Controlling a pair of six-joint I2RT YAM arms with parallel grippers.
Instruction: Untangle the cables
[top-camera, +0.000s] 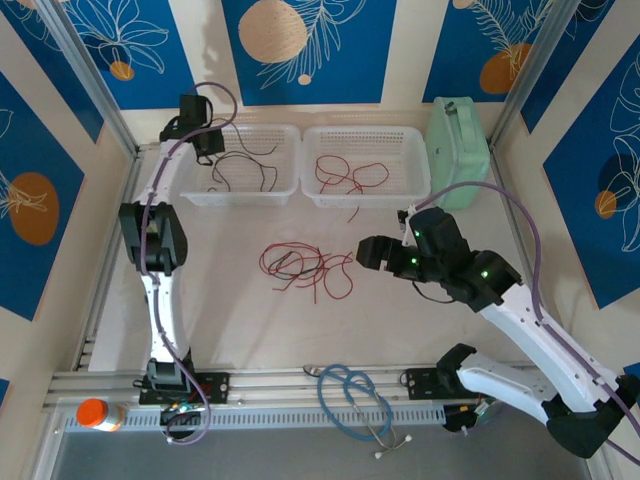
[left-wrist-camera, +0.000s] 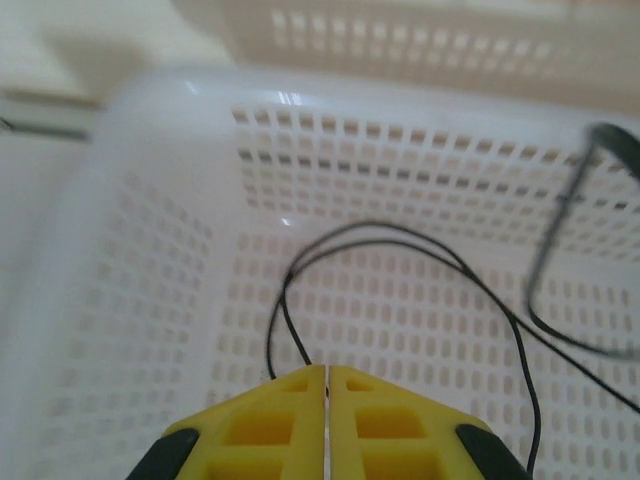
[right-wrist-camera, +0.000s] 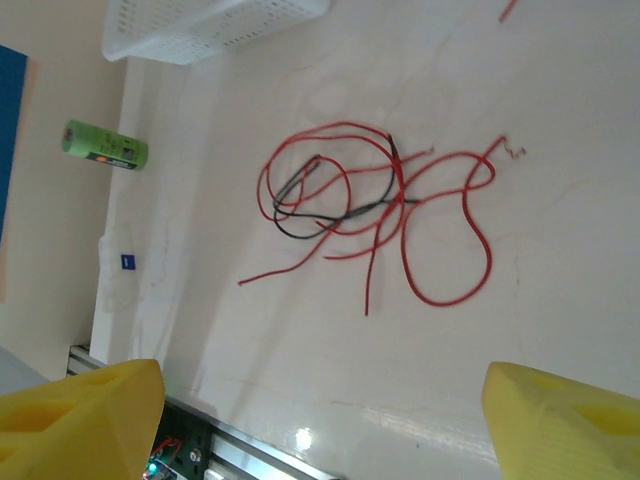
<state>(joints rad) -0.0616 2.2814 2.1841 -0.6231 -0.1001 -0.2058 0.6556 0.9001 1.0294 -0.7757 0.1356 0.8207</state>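
Centre frame in the top view, a knot of red and black cables (top-camera: 305, 268) lies unsorted on the table (top-camera: 230, 320), with the right gripper (top-camera: 366, 252) spread wide and empty just to its right. Farther up, the right basket (top-camera: 370, 198) holds loose red strands (top-camera: 350, 177). The left basket (top-camera: 245, 198) holds black strands (top-camera: 240, 170), and there the left gripper (top-camera: 207, 145) appears pinched on a black cable (left-wrist-camera: 400, 245). Roughly half looks sorted.

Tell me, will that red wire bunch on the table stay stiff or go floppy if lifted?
Probably floppy: the red wire bunch lies in loose curls. Likely light, being so thin. Strands cross, so lifting one would probably drag others along.
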